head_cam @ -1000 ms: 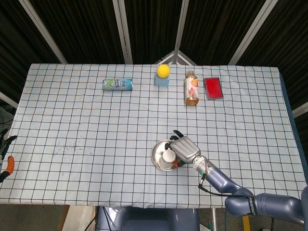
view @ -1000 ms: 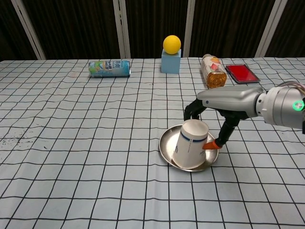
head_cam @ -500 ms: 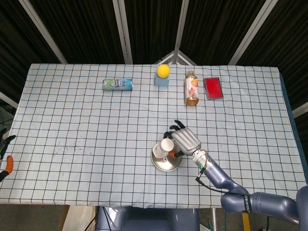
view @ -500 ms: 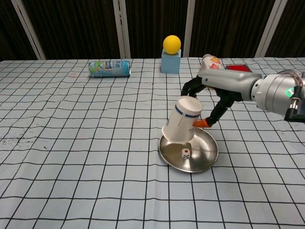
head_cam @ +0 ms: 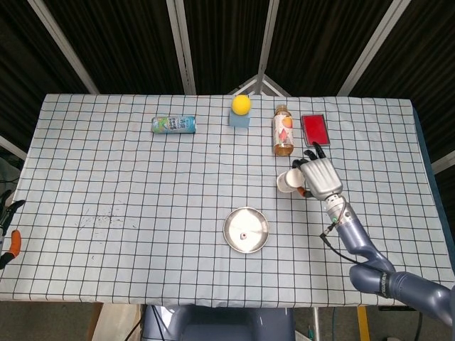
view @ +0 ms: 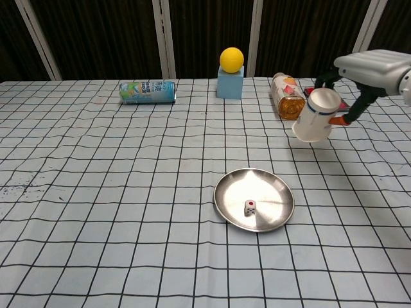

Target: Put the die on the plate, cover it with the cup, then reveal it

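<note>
Nearest the robot, the round metal plate (view: pixel 253 199) sits on the checked tablecloth (view: pixel 115 192), and the small white die (view: pixel 250 206) lies uncovered inside it, a little toward the near rim; in the head view the die (head_cam: pixel 243 235) is only a pale speck near the centre of the plate (head_cam: pixel 246 229). At the left edge of the head view, off the side of the cloth, something dark with an orange part (head_cam: pixel 13 244) pokes into frame; it is the left hand, partly cut off.

Further back and to the right, the right hand (view: pixel 359 74) holds the white paper cup (view: pixel 314 115) in the air, well apart from the plate. The cup is tilted, its open mouth facing down and toward the left, its closed base up against the hand. The fingers wrap over the top of the cup and an orange-tipped thumb (view: pixel 341 120) presses its side. From above, the right hand (head_cam: pixel 318 177) and the cup (head_cam: pixel 288 181) hover just in front of the bottle. The left hand does not show in the chest view.

Along the far side of the table, from left to right, lie 1 drink can (view: pixel 147 92) on its side, 1 blue block (view: pixel 230 82) with a yellow ball (view: pixel 231 58) resting on top, 1 bottle (view: pixel 287 95) of amber drink lying down, and a flat red case (head_cam: pixel 314 130), partly hidden behind the cup in the chest view.
</note>
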